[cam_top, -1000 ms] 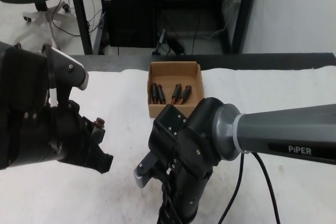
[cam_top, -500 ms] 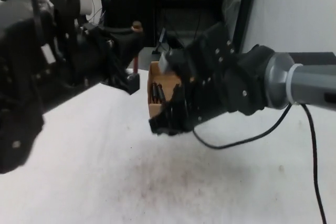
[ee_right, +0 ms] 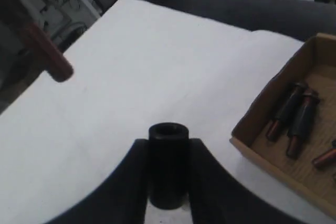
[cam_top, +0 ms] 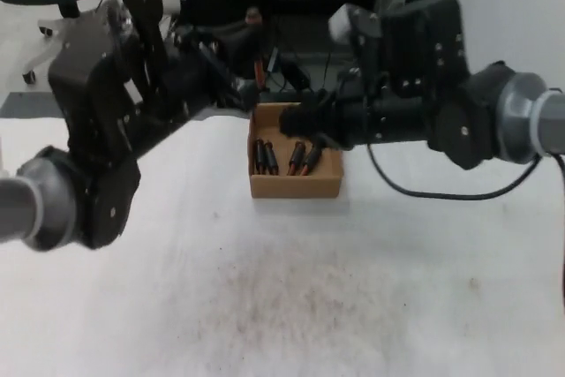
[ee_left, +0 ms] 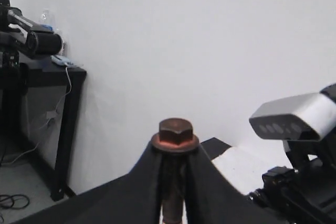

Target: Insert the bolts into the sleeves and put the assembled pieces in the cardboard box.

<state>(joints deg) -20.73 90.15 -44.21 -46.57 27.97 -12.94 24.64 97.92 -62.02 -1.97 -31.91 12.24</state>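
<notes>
Right wrist view: sleeve (ee_right: 168, 167) between fingers (ee_right: 130, 184).

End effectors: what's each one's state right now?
Left end effector: closed on a rusty brown hex-head metal bolt.
Right end effector: closed on a black cylindrical metal sleeve.

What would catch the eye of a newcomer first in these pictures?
First, the two grippers raised face to face over the white bench, near the cardboard box. The left gripper has its fingers shut on a rusty bolt, and the right gripper grips a black sleeve whose open end shows. In the box lie four assembled pieces.
</notes>
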